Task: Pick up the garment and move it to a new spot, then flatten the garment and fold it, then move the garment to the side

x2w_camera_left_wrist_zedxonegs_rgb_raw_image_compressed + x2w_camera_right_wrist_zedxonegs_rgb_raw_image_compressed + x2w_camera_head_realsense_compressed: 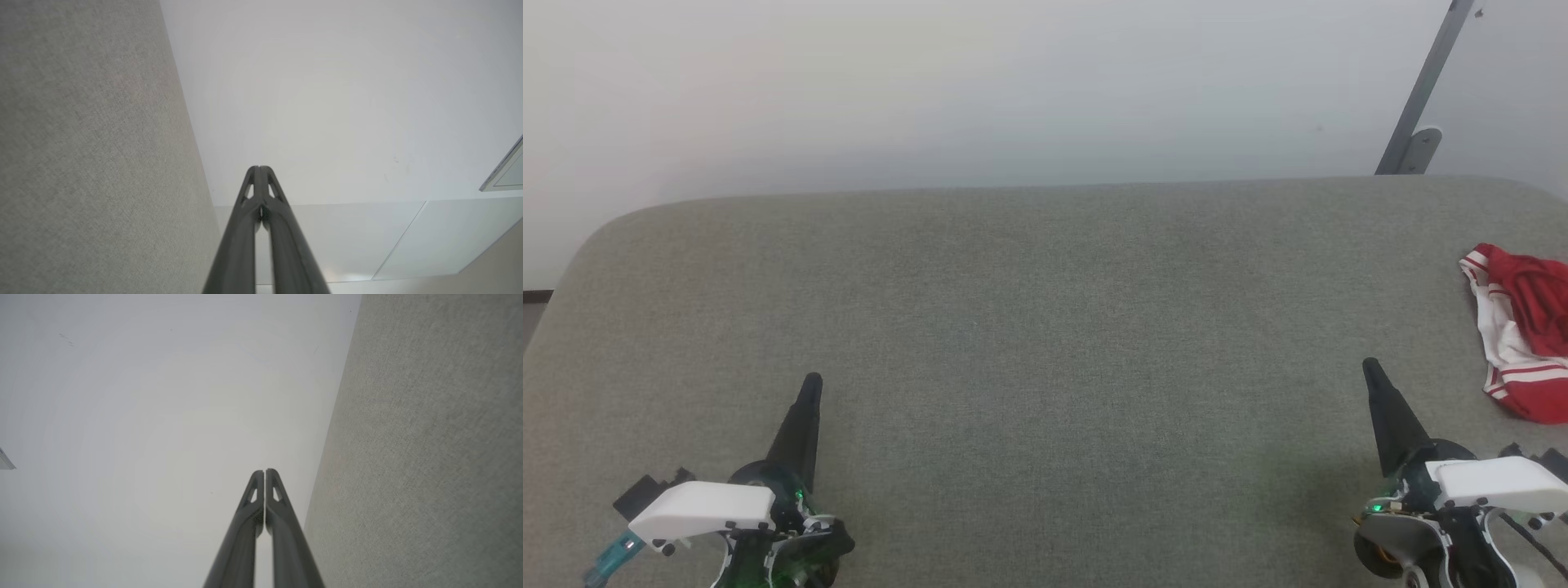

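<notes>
Garment point(1523, 327): bunched at the far right of the surface point(1045, 327), red body and white striped sleeve rumpled together, partly cut off by the head view's edge.
Left gripper point(810, 382): clenched on nothing, low over the near left.
Right gripper point(1370, 366): clenched, empty, near the garment but apart from it.
Stage: both a heap awaiting pick-up and one set aside are fitted; no neat fold can be made out.
Risk: should it be gripped, one layer alone may be pinched, since the bunched layers are hidden.
</notes>
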Tool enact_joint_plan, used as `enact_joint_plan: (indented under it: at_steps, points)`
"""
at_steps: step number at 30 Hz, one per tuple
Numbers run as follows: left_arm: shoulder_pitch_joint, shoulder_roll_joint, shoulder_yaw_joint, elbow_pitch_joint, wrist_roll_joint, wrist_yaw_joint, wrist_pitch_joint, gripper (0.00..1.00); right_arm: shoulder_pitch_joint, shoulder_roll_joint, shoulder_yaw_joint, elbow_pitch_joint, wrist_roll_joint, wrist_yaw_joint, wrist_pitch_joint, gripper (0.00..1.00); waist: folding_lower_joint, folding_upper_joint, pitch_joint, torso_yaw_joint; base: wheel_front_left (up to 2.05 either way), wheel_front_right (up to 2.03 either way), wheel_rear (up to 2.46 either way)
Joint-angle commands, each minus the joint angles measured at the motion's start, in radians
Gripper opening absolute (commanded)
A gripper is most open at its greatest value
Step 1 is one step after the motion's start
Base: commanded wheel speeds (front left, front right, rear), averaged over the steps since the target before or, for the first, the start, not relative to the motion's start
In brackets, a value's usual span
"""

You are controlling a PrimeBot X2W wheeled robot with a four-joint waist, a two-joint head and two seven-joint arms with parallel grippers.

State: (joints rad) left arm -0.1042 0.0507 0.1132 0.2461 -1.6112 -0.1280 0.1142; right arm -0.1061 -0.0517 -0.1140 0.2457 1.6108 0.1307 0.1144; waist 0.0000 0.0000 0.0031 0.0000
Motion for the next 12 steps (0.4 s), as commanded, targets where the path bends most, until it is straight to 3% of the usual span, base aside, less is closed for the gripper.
enact_joint_plan:
  at_steps: [1,12]
  points:
    - [-0.011,-0.003,0.003,0.000,-0.002,-0.005,0.004,0.00,-0.005,0.003,-0.001,-0.004,0.004,0.000,0.003,0.00,0.0000,0.0000,0.000,0.000,0.00,0.00,0.00]
    - [-0.011,-0.003,0.003,0.000,-0.002,-0.005,0.004,0.00,-0.005,0.003,-0.001,-0.004,0.004,0.000,0.003,0.00,0.0000,0.0000,0.000,0.000,0.00,0.00,0.00]
